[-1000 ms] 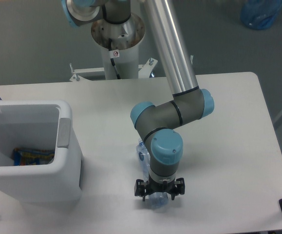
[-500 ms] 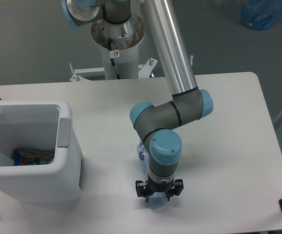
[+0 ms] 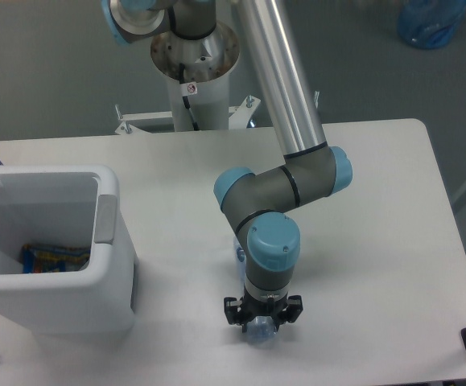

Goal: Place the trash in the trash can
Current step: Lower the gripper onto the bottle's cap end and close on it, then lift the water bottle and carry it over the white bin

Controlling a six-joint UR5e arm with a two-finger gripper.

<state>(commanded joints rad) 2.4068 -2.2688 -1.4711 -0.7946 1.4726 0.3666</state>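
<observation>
Black two-finger gripper (image 3: 262, 316) is down at the lower centre, fingers around the crushed clear bluish plastic bottle (image 3: 257, 330); can't tell if they're clamped, wrist blocks the view. Risk: thin crushed plastic buckles or slides out, especially on a grab near one end. Large white rectangular plastic trash can (image 3: 108, 241) sits well apart at left. White table (image 3: 377, 241); grey floor, blue bag (image 3: 432, 22) upper right.
</observation>
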